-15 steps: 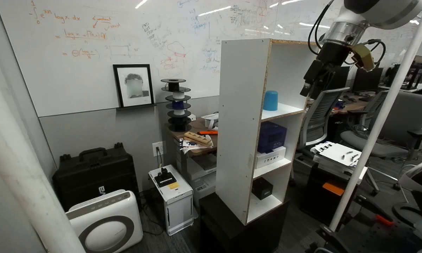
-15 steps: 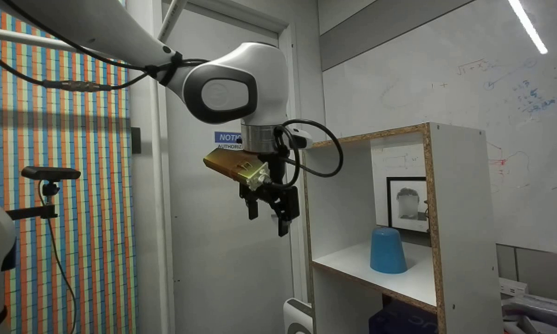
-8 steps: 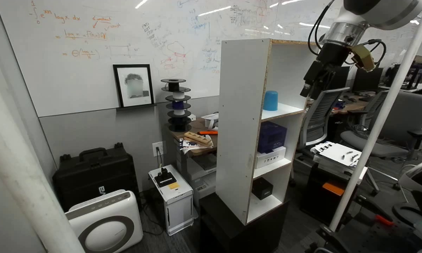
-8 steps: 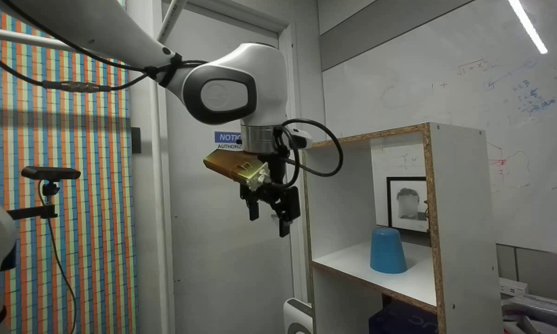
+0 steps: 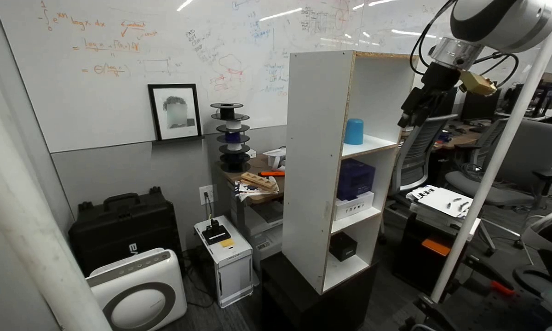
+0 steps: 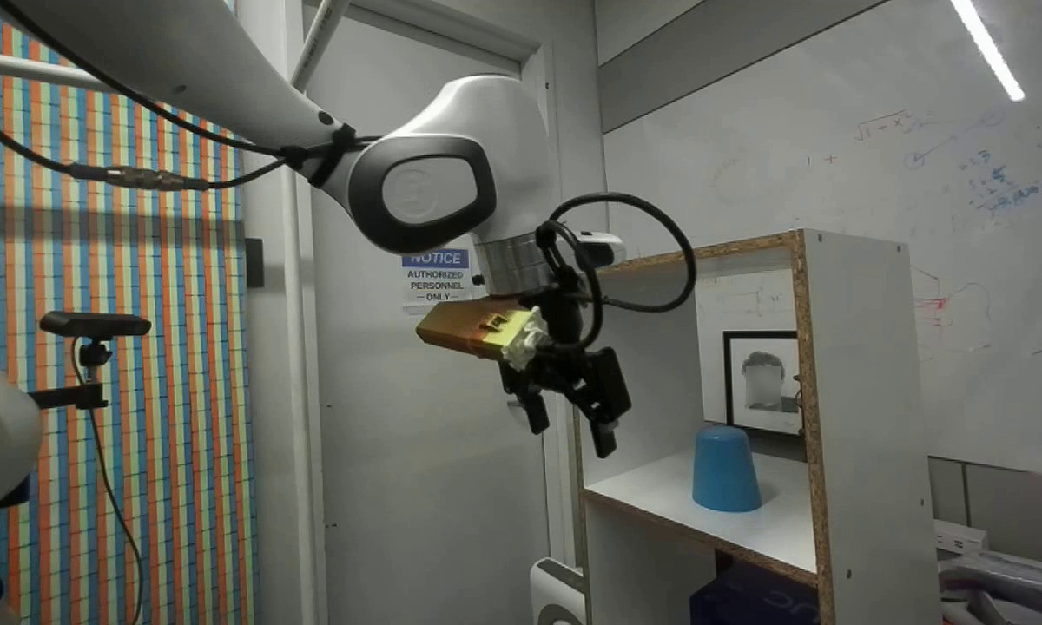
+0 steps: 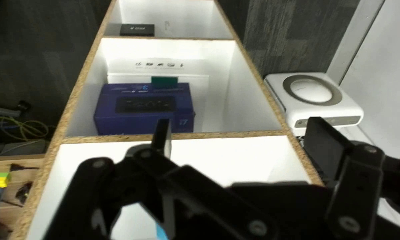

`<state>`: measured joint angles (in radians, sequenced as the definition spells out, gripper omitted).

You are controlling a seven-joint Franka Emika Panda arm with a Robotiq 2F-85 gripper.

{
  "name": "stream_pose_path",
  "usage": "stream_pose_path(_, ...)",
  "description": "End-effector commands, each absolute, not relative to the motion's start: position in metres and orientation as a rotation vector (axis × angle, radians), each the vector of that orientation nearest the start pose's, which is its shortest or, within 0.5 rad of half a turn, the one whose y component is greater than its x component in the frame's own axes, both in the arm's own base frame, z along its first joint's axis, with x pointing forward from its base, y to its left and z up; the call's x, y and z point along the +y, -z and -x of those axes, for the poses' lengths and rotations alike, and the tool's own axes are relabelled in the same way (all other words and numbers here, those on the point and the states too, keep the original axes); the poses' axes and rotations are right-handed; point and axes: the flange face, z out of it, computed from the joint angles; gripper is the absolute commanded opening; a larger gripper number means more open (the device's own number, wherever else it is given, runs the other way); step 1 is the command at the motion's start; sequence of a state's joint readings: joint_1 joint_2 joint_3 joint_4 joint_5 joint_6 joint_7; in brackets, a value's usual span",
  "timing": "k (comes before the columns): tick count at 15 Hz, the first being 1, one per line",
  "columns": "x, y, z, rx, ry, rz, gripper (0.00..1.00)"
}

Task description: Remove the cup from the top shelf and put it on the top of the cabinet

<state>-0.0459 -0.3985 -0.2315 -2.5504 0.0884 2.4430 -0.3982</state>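
As the black, jointed gripper [image 6: 572, 438] hangs before the white cabinet [image 6: 868, 417], its fingers [image 7: 323, 146] gape; the smooth, light-blue, tapered cup [image 6: 727, 469] sits on the flat top shelf [image 6: 660, 490], behind its chipboard edge [image 7: 226, 135].

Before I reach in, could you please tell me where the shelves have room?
Bare board on the top shelf runs from the cup to either wall and the front edge. The shelf below is crowded: purple box on white box.

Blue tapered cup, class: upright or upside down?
The cup is upside down: closed narrow end up, wide end on the white top shelf.
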Motion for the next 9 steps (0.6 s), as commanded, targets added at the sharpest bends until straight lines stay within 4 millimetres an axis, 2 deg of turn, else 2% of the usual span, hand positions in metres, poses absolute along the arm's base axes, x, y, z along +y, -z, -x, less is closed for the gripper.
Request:
stream_pose_path(1,-0.158,-0.418,-0.442,0.002,0.649,3.095,1.0)
stream_pose_path(6,-0.189,-0.396,-0.484,0.104,0.885,3.13,1.0)
stream_pose_path(9,-0.19,-0.392,-0.513,0.131,0.981,3.127,1.0)
